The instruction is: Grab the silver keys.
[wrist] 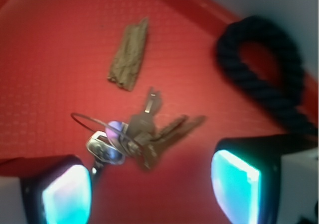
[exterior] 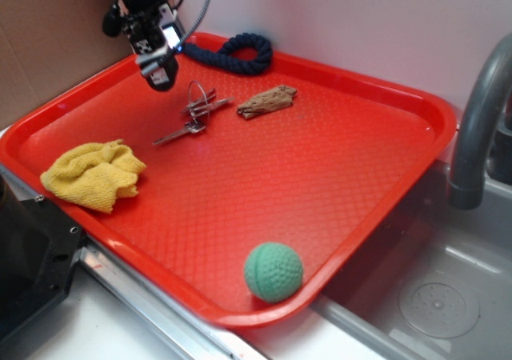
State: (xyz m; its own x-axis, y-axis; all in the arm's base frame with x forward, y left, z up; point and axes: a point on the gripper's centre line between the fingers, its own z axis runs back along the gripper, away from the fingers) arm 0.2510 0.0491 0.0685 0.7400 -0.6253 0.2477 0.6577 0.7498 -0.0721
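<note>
The silver keys point(exterior: 194, 113) lie on the red tray point(exterior: 336, 176) in its far left part, a small bunch on a wire ring. In the wrist view the silver keys point(wrist: 144, 134) sit just beyond and between my two fingertips. My gripper point(exterior: 160, 72) hangs above the tray, just left of and behind the keys. My gripper point(wrist: 152, 189) is open, with only bare tray between the glowing pads point(wrist: 67, 196).
A brown wood-like chunk point(exterior: 267, 102) lies right of the keys. A dark blue rope loop point(exterior: 232, 53) rests at the tray's back rim. A yellow cloth point(exterior: 92, 174) sits at the left, a green ball point(exterior: 274, 271) at the front. A sink and grey faucet point(exterior: 480, 128) are on the right.
</note>
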